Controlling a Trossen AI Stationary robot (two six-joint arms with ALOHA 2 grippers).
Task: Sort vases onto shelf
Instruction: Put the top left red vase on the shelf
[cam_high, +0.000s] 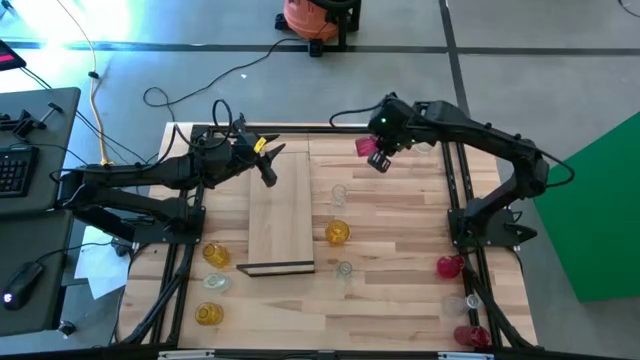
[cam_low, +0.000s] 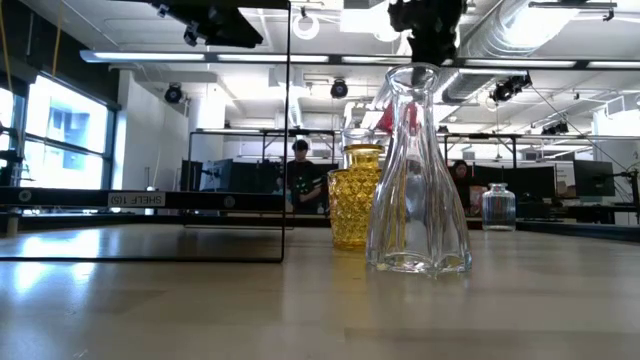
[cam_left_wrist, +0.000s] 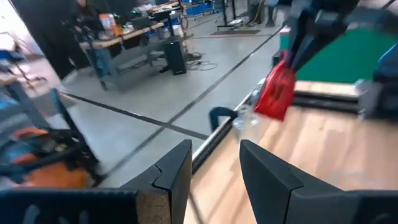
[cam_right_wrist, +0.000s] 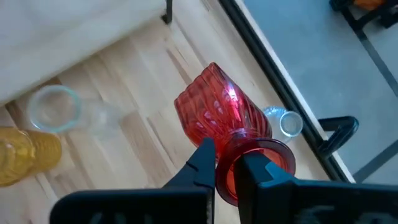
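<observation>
My right gripper is shut on a red vase and holds it in the air over the table's far part, to the right of the shelf. The shelf is a light-wood board with a dark strip at its near end, raised above the table on a thin black frame. My left gripper stands open over the shelf's far end with nothing between its fingers. A clear vase, an amber vase and another clear vase stand on their bases right of the shelf. My right gripper holds the red vase by the rim of its mouth, with one finger inside the mouth and the other outside. The fingers slant down from above. The vase hangs below them, tilted, body downward, clear of the table.
Left of the shelf stand two amber vases and a clear one. Near the right front corner are two red vases and a clear one. A small clear vase sits by the far black rail.
</observation>
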